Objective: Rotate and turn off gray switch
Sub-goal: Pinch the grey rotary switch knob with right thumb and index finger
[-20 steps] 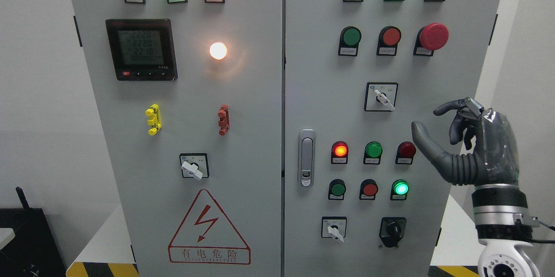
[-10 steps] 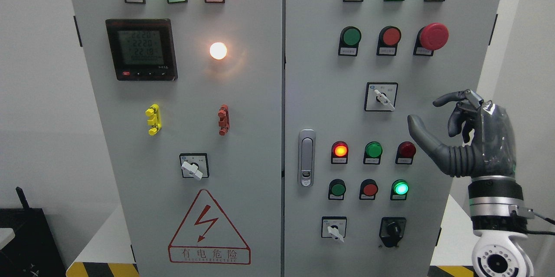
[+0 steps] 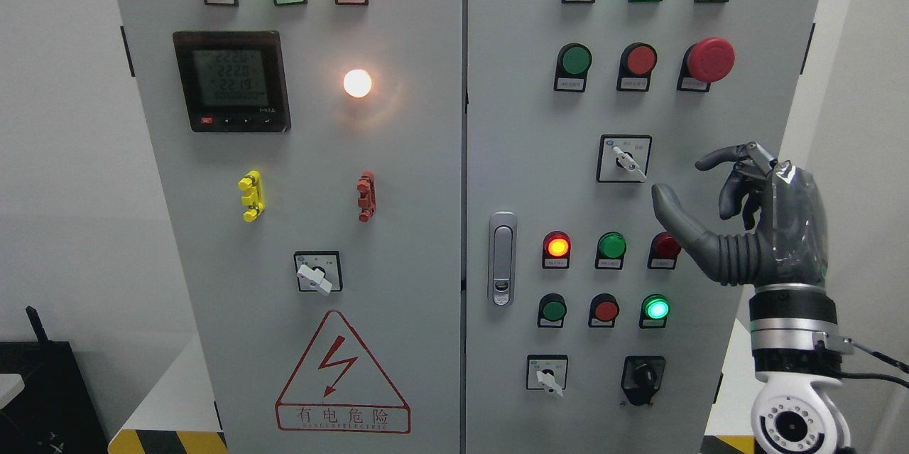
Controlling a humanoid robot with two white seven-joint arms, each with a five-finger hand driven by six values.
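Right hand [image 3: 731, 216] raised before right cabinet door [image 3: 525, 155], fingers loosely spread, thumb extended left, grasping nothing. Gray switch [image 3: 625, 159] on that door, just left of hand, untouched, lever angled toward lower right. Left arm unseen.

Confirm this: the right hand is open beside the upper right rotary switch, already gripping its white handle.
Not gripping. The head view shows the right hand open, near the rotary switch but apart from its white handle; nothing is held.
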